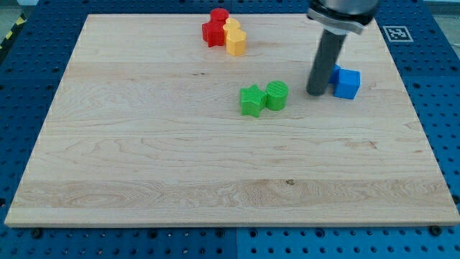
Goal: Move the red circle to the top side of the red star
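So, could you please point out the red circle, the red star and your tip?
red circle [219, 15]: camera view, on its top face.
red star [212, 32]: camera view, on its top face.
my tip [315, 93]: camera view, the rod's very end, beside the blue block [348, 83].

Near the top edge of the wooden board [144, 158], slightly left of the frame's centre, 4 blocks huddle together: the red circle [219, 15] sits uppermost, the red star [212, 32] touches it just below and to the left, and 2 yellow blocks sit to their right, the upper yellow block [231, 27] touching the lower yellow block [236, 43]. Around the frame's centre, the green star [251, 100] lies left of the green circle [277, 95], the 2 touching. Right of them, my tip [315, 93] rests on the board, with the blue cube [346, 83] just beside it on its right. This group lies well apart from the top cluster.
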